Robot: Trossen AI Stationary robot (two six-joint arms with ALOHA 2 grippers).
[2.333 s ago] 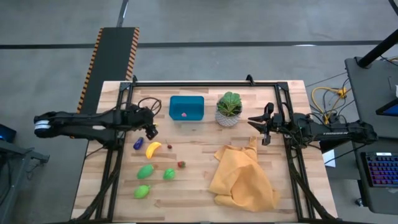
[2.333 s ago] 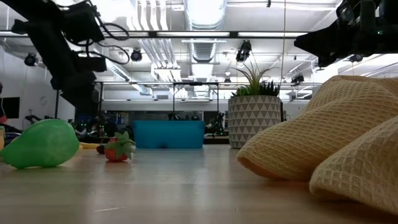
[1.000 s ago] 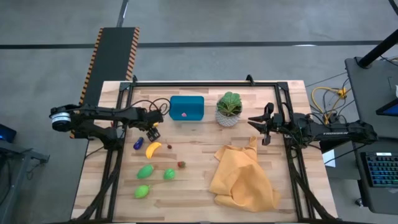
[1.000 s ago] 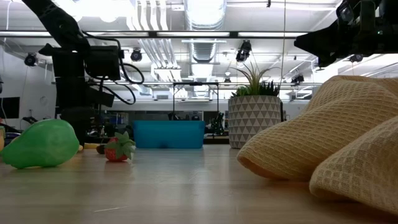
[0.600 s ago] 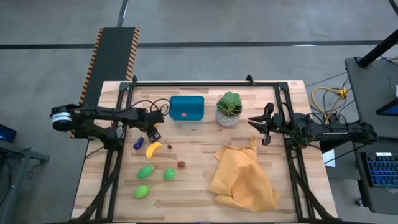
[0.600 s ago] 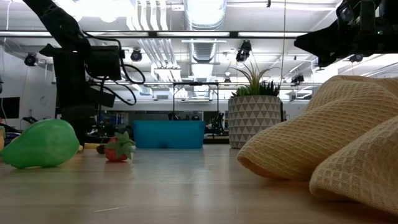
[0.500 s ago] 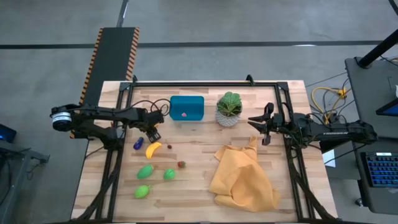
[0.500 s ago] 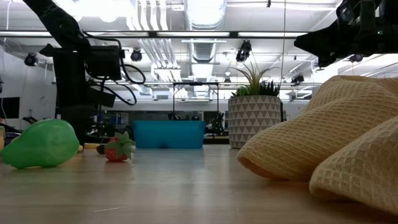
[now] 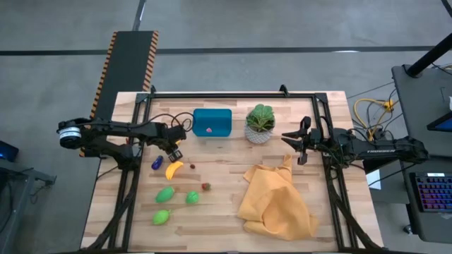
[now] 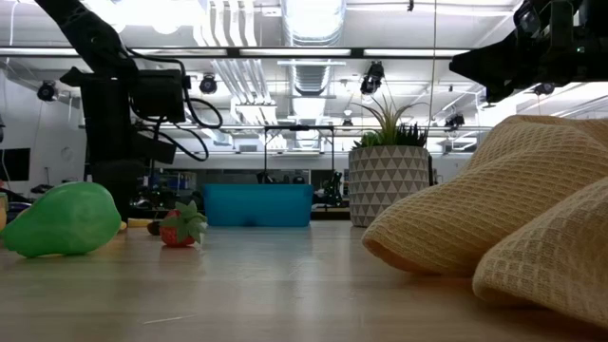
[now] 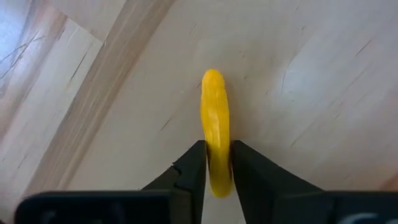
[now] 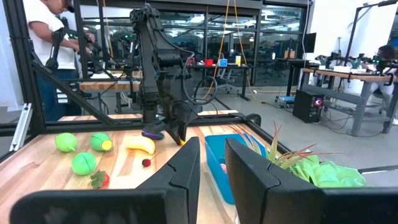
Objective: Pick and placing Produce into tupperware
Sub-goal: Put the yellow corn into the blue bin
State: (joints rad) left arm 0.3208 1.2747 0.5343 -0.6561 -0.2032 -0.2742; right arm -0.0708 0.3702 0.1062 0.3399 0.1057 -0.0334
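A slim yellow toy piece is lying on the counter (image 9: 226, 212) near the tupperware (image 9: 212, 122), with the left claw (image 11: 216, 163) clamping its end. The right claw (image 12: 211, 163) is hovering beside the plant (image 9: 260, 123), fingers apart.

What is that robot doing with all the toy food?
The left gripper is down at a slim yellow toy piece on the wooden table, one finger on each side of it. The teal plastic tupperware holds one small pink piece so far. The right gripper waits beside the potted plant.
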